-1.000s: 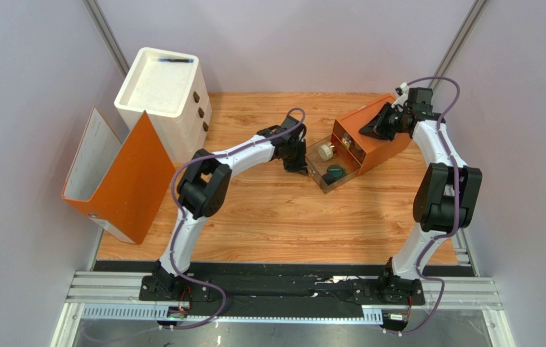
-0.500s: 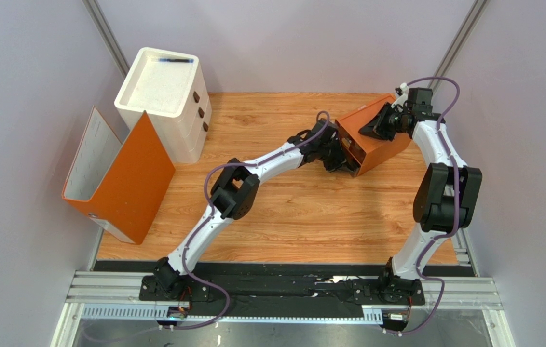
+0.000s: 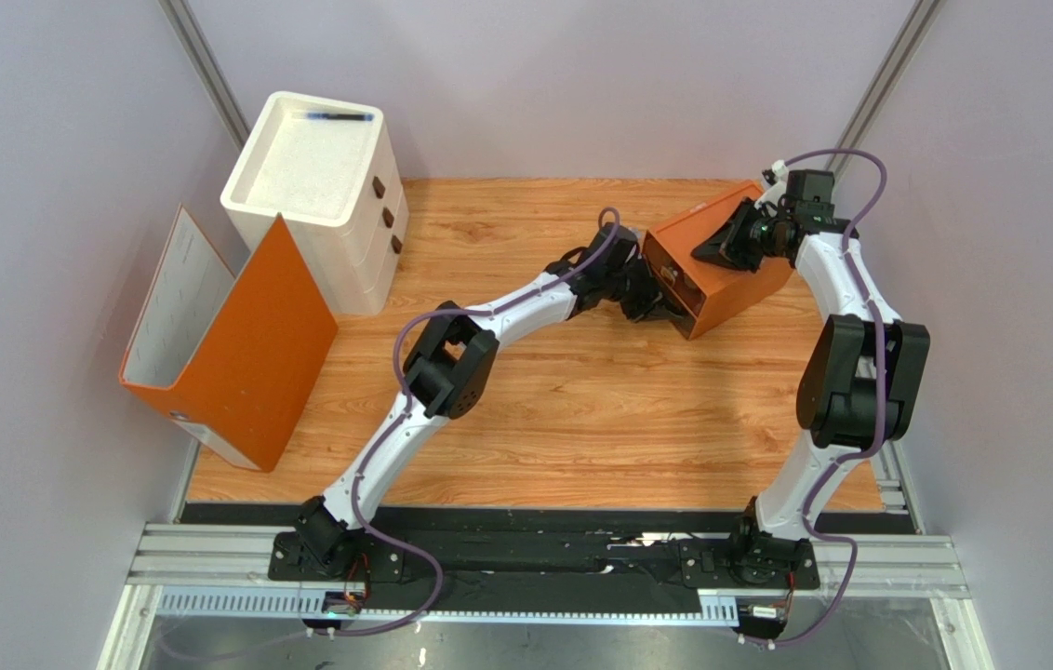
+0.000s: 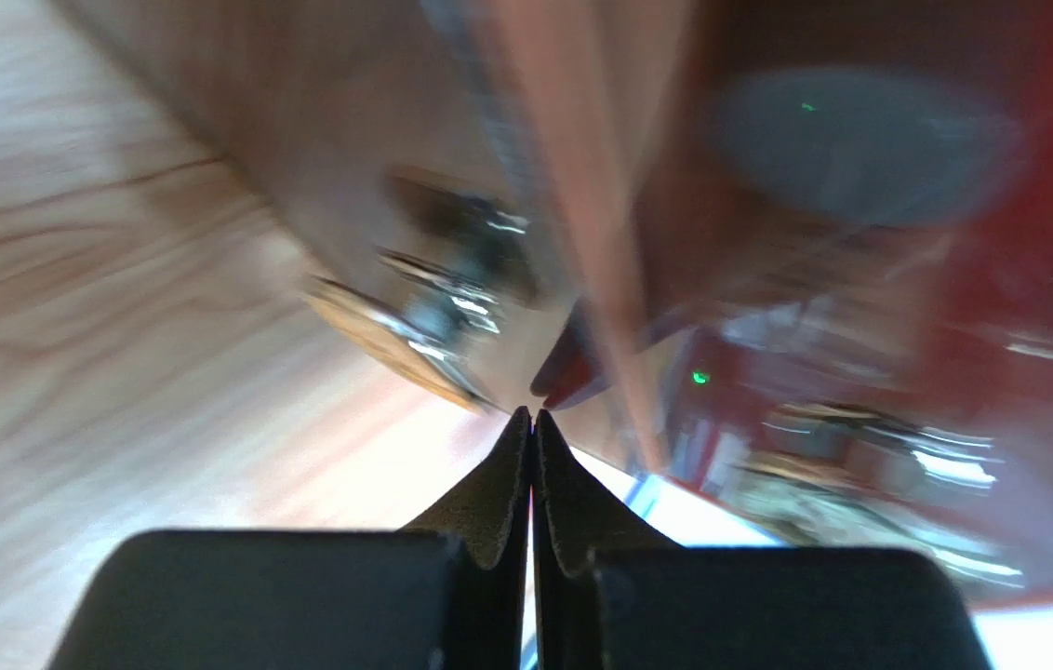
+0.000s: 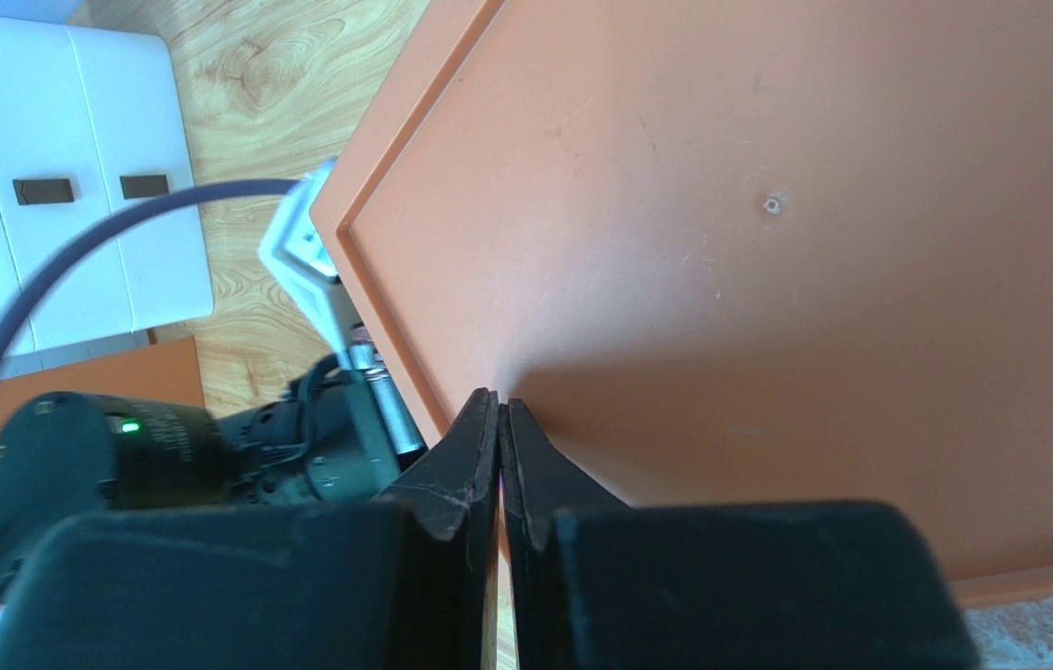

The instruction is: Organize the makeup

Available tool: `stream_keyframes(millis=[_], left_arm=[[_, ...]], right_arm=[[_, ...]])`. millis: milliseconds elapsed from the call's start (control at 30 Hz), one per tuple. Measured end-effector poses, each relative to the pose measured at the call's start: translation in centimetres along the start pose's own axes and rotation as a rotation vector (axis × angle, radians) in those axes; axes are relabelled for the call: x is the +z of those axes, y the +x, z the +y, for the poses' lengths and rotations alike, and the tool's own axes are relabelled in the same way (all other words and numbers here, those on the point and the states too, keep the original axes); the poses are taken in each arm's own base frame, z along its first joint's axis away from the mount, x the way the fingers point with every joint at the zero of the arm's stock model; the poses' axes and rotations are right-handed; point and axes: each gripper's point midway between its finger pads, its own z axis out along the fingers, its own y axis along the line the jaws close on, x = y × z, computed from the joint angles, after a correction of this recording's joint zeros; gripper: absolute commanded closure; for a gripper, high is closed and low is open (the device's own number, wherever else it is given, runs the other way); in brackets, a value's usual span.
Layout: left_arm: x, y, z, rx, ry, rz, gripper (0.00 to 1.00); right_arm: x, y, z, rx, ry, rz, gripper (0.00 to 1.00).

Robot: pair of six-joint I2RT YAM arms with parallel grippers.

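two pale walls [image 3: 43,168] flank the wooden table [image 3: 560,433] and white drawers [image 3: 309,168].

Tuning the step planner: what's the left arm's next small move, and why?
Probably ease the left gripper back off the box. It is shut at the box front, no drawer sticks out in the top view, and the right gripper rests shut on the box top, so closing looks done.

On table [image 3: 560,419], drawer box [image 3: 721,279] far right. left gripper [image 4: 532,419] against its left face, right gripper [image 5: 502,402] on its top. Far-left corner: drawer tower [image 3: 316,182]; binder [image 3: 232,342] before it, at left edge.
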Motion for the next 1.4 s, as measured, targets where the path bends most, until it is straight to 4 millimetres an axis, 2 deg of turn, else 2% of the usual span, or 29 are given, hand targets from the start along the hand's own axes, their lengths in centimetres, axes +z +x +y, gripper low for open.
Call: stream_keyframes(millis=[100,267,367,467,533,567,667,700,733,767,833,867,933,1067,1133,1200,1300,1400], left_arm=[[-0.4,-0.3,-1.1,0.016,0.025,-0.001,1.00],[-2.2,0.2,0.6,0.023,-0.006,-0.006,1.00],[-4.6,1.2,2.0,0.070,-0.052,0.007,1.00],[-9.5,2.0,2.4,0.166,-0.119,0.004,0.93],[-13.2,2.0,0.8,0.264,-0.138,-0.017,0.82],[-15.1,1.9,-0.2,0.316,-0.145,-0.037,0.62],[-21.8,1.8,-3.2,0.494,-0.165,-0.128,0.32],[-23.5,2.0,-3.6,0.533,-0.173,-0.147,0.20],[-25.7,2.6,-3.8,0.577,-0.185,-0.169,0.05],[-27.5,3.2,-3.7,0.610,-0.198,-0.187,0.00],[-30.2,4.3,-2.8,0.657,-0.230,-0.204,0.01],[-31.0,4.9,-2.2,0.668,-0.245,-0.203,0.01],[-32.3,5.9,-0.3,0.683,-0.290,-0.188,0.01],[-33.3,6.6,1.9,0.694,-0.364,-0.163,0.01],[-33.8,6.6,2.1,0.704,-0.380,-0.170,0.01],[-34.6,6.6,1.9,0.722,-0.390,-0.178,0.01],[-35.7,6.4,1.5,0.745,-0.410,-0.197,0.01],[-37.3,6.5,0.8,0.789,-0.413,-0.220,0.01]], right_arm=[[0.0,0.0,0.0,0.000,-0.001,0.000,0.95],[-0.1,0.0,0.1,-0.001,-0.002,-0.001,0.95],[-0.3,-0.2,0.3,-0.006,-0.001,-0.008,0.95],[-0.9,0.1,0.5,-0.002,0.017,-0.001,0.94],[-1.5,0.5,0.5,0.003,0.045,0.008,0.92],[-1.9,0.7,0.5,0.005,0.067,0.015,0.90],[-3.1,1.4,0.2,0.004,0.141,0.029,0.79],[-3.6,1.5,0.3,0.001,0.159,0.029,0.67],[-4.4,1.8,0.4,-0.008,0.186,0.030,0.61],[-5.1,2.0,0.6,-0.017,0.204,0.027,0.48],[-6.9,1.8,1.9,-0.053,0.221,-0.007,0.37],[-7.8,1.6,2.8,-0.072,0.220,-0.031,0.21],[-10.4,1.3,5.6,-0.134,0.197,-0.102,0.00],[-16.1,1.0,11.3,-0.265,0.119,-0.266,0.00],[-18.5,1.2,13.4,-0.307,0.074,-0.333,0.00],[-20.0,1.5,14.4,-0.319,0.051,-0.372,0.00],[-20.9,1.8,14.8,-0.312,0.030,-0.404,0.00],[-19.7,2.5,14.2,-0.286,0.026,-0.385,0.00]])
